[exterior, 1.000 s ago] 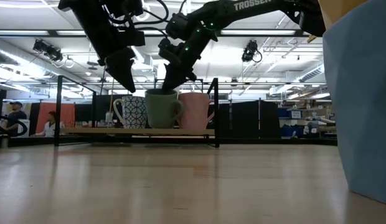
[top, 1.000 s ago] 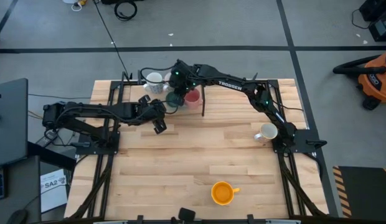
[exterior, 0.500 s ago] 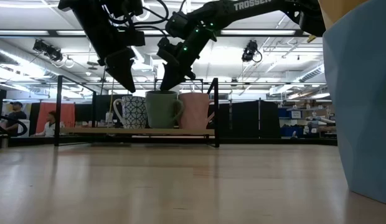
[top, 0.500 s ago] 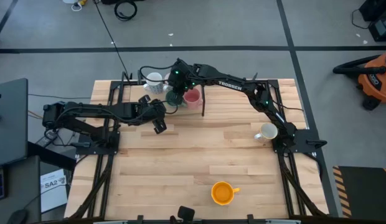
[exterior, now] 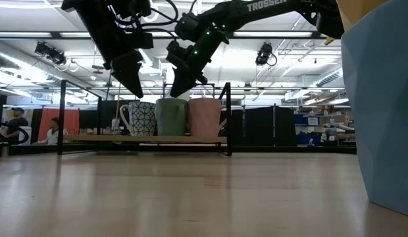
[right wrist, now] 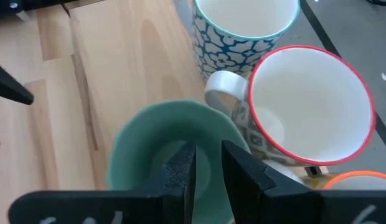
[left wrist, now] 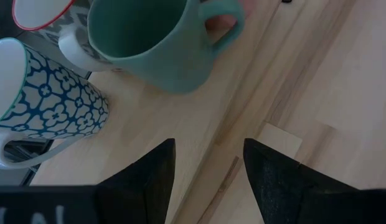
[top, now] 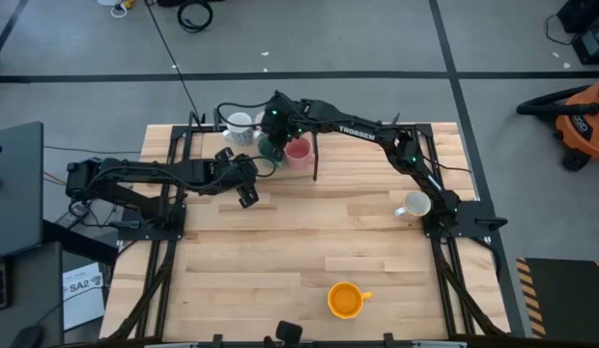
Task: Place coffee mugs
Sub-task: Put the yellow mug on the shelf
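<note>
Glossy ceramic green mug [right wrist: 174, 162], pale wood table [top: 280, 242]

Green mug [exterior: 170, 116], pink mug [exterior: 205, 117]

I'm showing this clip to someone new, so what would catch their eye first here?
First, the cluster of mugs at the table's far edge, where the right claw hangs just over the green mug, between a blue-patterned mug and a pink mug. The left claw waits open beside them. Next, the orange mug alone near the front edge, and a white mug by the right arm's base.
</note>
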